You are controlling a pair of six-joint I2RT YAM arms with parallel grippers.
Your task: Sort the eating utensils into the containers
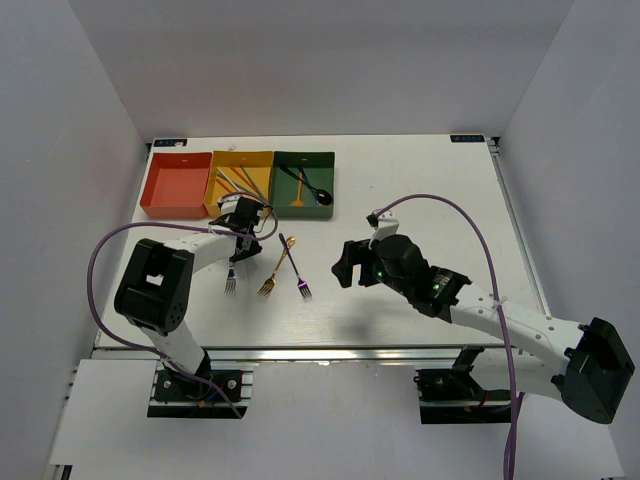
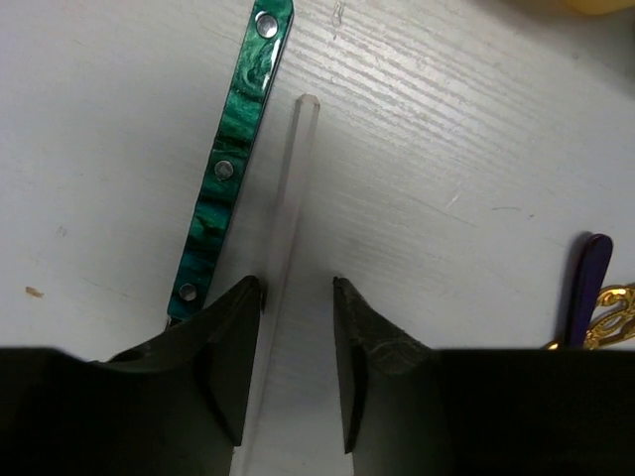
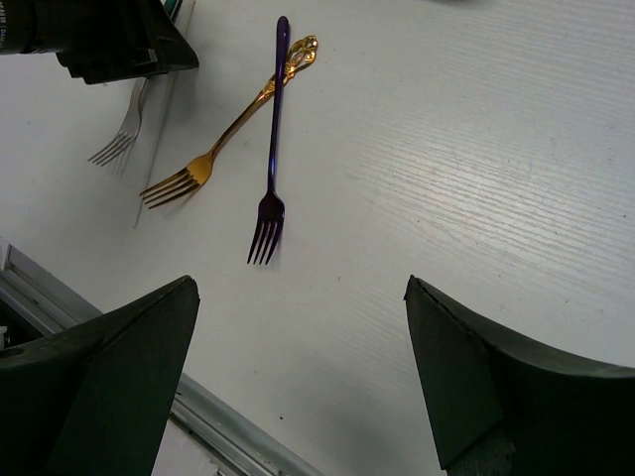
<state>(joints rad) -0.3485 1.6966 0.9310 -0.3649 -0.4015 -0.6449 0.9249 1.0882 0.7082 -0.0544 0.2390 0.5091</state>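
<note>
- Teal, marbled and riveted, the teal-handled fork (image 2: 233,169) lies flat on the white grained table (image 3: 496,149), just beside a clear slim stick (image 2: 288,218), probably a chopstick.
- Left gripper (image 2: 298,288) straddles that stick with its black jaws apart, seemingly lined up for a pinch.
- Right gripper (image 3: 300,288) hangs spread wide over bare table to the right of the glossy gold fork (image 3: 213,159) and purple fork (image 3: 275,119), whose handles cross.
- Yellow tray (image 1: 255,160) and dark green tray (image 1: 318,160) hold slim pieces.

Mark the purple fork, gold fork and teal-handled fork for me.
purple fork (image 3: 273,159), right wrist view, on the handle below where it crosses the gold one.
gold fork (image 3: 238,121), right wrist view, mid-handle.
teal-handled fork (image 2: 230,149), left wrist view, middle of the teal handle.
</note>
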